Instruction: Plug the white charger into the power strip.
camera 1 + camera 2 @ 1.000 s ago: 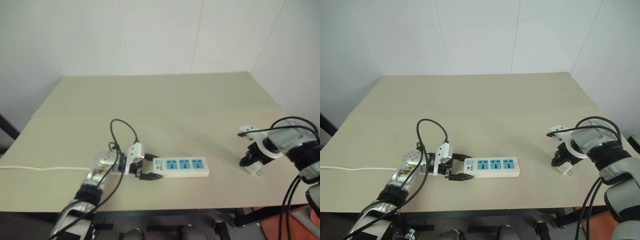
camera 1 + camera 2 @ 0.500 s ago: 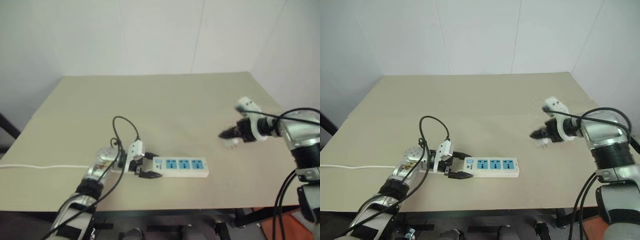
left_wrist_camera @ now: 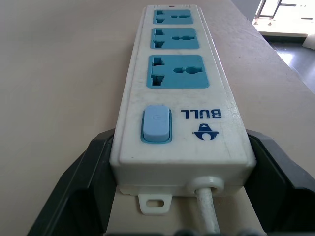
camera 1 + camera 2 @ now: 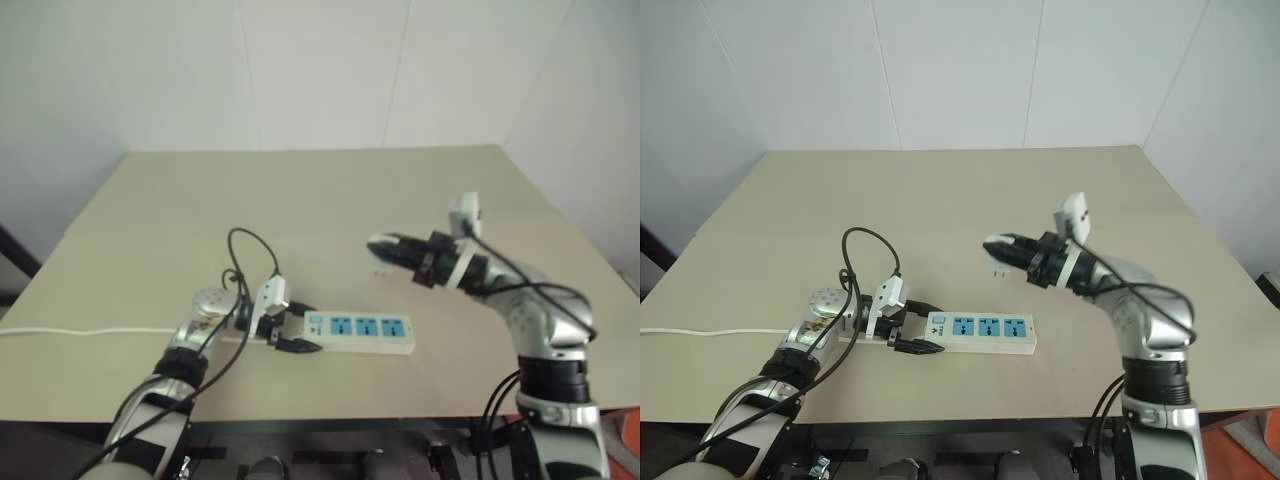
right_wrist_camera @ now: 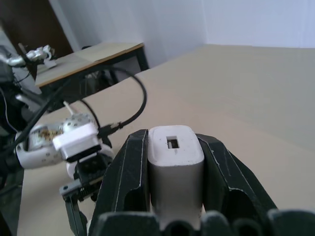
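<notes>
A: Where is the white charger?
B: Clamped between the right gripper's black fingers, up in the air above the table, beyond the power strip and apart from it.
A: And the strip?
B: Flat near the table's front edge, its switch end clenched in the left gripper. A thin white cord trails left. Nothing lies between charger and sockets.

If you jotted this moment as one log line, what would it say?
left hand: shut on power strip, on table | right hand: shut on white charger, held above table | charger: not yet plugged in
</notes>
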You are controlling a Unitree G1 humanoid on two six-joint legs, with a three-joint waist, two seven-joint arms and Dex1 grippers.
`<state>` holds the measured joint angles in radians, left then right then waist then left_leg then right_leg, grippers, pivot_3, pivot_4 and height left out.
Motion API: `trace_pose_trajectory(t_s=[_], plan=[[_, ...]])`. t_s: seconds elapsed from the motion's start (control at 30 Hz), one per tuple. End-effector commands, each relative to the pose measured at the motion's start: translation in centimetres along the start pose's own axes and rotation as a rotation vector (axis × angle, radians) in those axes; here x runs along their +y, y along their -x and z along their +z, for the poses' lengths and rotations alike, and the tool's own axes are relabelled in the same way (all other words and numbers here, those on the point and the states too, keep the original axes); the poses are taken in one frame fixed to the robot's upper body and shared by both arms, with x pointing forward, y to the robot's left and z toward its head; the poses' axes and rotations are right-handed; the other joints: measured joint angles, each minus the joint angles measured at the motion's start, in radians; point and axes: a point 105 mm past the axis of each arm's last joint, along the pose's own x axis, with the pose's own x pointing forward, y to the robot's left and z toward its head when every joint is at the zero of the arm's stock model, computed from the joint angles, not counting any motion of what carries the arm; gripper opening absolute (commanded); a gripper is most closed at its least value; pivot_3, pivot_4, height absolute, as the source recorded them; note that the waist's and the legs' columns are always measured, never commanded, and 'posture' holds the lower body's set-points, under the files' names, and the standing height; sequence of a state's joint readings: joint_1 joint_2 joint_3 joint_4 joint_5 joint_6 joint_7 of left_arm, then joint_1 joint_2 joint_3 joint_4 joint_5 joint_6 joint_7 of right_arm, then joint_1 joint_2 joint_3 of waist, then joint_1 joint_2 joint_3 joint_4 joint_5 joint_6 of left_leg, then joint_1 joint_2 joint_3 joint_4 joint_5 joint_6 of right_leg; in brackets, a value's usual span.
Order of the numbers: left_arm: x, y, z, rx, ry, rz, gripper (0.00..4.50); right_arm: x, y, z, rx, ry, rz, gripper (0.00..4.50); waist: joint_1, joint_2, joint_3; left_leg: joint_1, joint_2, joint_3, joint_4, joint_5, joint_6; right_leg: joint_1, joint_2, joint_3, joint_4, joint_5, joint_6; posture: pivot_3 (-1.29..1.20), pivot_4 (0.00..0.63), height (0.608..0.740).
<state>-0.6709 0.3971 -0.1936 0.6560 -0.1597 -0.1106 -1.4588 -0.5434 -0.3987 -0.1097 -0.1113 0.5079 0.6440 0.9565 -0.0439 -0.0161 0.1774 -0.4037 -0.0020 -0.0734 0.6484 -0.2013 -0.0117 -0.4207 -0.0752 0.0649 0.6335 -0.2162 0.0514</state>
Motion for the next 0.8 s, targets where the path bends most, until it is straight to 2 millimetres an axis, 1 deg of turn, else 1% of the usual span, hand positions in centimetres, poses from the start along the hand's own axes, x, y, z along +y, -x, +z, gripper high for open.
trace_pose_trajectory(t_s=[0.03,0.07,0.13,0.33,0.53,0.8], plan=[[-0.1,0.4,-0.4,0.022,0.005,0.005,3.3,1.6,-0.9,-0.5,-0.004,0.137,0.089,1.15,0.0,0.0,0.0,0.0,0.0,0.0,0.0,0.0,0.0,0.0,0.0,0.0,0.0,0.0,0.0,0.0,0.15,0.74],[-0.1,0.4,-0.5,0.026,0.004,0.006,3.3,1.8,-1.1,-1.1,0.011,0.151,0.108,1.15,0.0,0.0,0.0,0.0,0.0,0.0,0.0,0.0,0.0,0.0,0.0,0.0,0.0,0.0,0.0,0.0,0.15,0.74],[-0.1,0.5,-0.5,0.031,0.003,0.006,3.3,2.2,-1.7,-2.1,0.041,0.124,0.146,1.15,-0.001,0.0,0.0,0.001,0.0,0.0,0.0,0.0,0.0,0.0,0.0,0.0,0.0,0.0,0.001,0.0,0.15,0.74],[-0.2,0.3,-0.7,0.032,0.004,0.005,3.3,2.7,-3.1,-3.8,0.061,0.142,0.188,1.15,-0.002,0.0,0.0,0.001,0.0,0.0,0.0,0.0,0.0,0.0,0.001,0.0,0.0,0.0,0.0,0.0,0.15,0.74],[-0.5,0.0,-0.8,0.025,-0.004,0.014,3.3,2.9,-3.7,-4.7,0.065,0.167,0.205,1.15,-0.001,0.0,0.0,0.001,0.0,0.0,0.0,0.0,0.0,0.0,0.001,0.0,0.0,0.0,0.0,0.0,0.15,0.74],[-0.6,0.1,-0.8,0.031,-0.011,0.017,3.3,2.5,-4.2,-5.2,0.058,0.196,0.201,1.15,-0.001,0.0,0.0,0.002,0.0,0.0,0.0,0.0,0.0,0.001,0.001,0.0,0.0,0.0,0.0,0.0,0.15,0.74]])
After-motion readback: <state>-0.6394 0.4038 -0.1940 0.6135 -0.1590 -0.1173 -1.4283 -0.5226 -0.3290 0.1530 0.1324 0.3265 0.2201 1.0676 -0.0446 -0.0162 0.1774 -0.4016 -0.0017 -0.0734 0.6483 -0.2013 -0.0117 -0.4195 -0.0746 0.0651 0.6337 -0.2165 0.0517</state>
